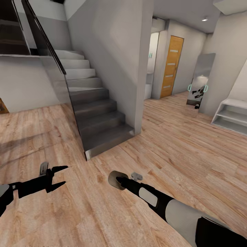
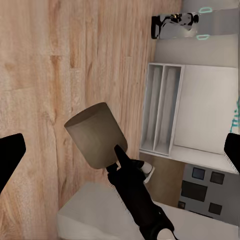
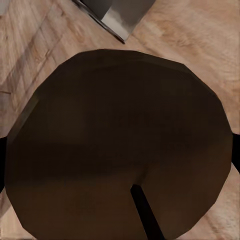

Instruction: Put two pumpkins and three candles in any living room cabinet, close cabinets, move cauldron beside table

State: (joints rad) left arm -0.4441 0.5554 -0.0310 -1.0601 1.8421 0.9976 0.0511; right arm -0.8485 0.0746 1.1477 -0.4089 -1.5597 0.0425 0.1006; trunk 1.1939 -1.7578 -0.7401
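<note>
I see one candle (image 1: 113, 177), a short beige cylinder, held over the wood floor with my right gripper (image 1: 119, 180) shut on it. In the left wrist view the same candle (image 2: 95, 135) is tilted, with a black right finger (image 2: 125, 162) pressed against its side. Its round flat end (image 3: 120, 145) sits close against the right wrist camera and looks dark brown. My left gripper (image 1: 61, 176) hangs open and empty to the left of the candle, above bare floor. The pumpkins, cabinet, cauldron and table are out of view.
A grey staircase (image 1: 96, 113) with a dark glass balustrade (image 1: 51, 72) rises straight ahead. Right of it a hallway leads to an orange door (image 1: 171, 67). A tall mirror (image 1: 200, 82) and a white low shelf unit (image 1: 231, 115) stand at the right wall.
</note>
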